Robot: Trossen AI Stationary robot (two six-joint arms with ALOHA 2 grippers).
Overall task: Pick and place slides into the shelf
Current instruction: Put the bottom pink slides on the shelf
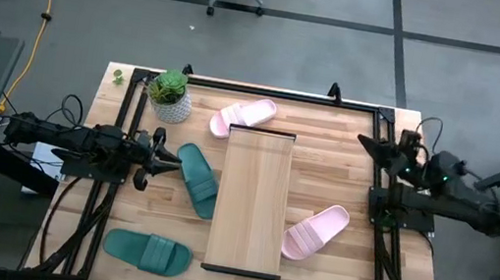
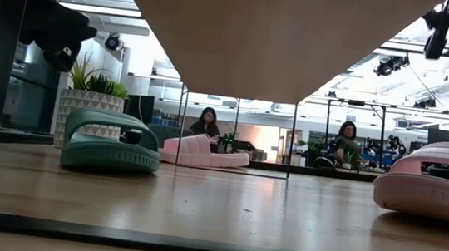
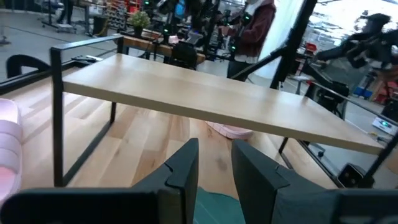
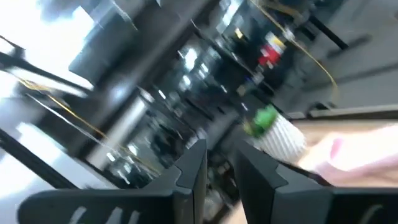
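1. Now the left pincer (image 1: 170, 160) sits at the heel end of a dark teal slide (image 1: 196, 179), its fingers a narrow gap apart and holding nothing; the left wrist view shows teal rubber just beneath the tips.
2. Rubber of this kind is probably light, springy and fairly grippy, so a pinch across the wide ribbed strap or the sole edge looks safest; squeezing the strap too hard could make it buckle.
3. Beside that slide stands the shelf (image 1: 252, 200), a light-wood board on a thin black frame, running down the middle of the bench (image 1: 349, 274); nothing lies on it yet.
4. A second teal slide (image 1: 147, 251) rests nearer the front edge, one pink slide (image 1: 244, 116) lies by the shelf's far end, another pink slide (image 1: 316, 231) on its other side.
5. A potted plant (image 1: 170, 95) stands close to the left arm and may crowd a lift.
6. The right pincer (image 1: 369, 143) is moving near the far right corner, fingers slightly parted, empty.
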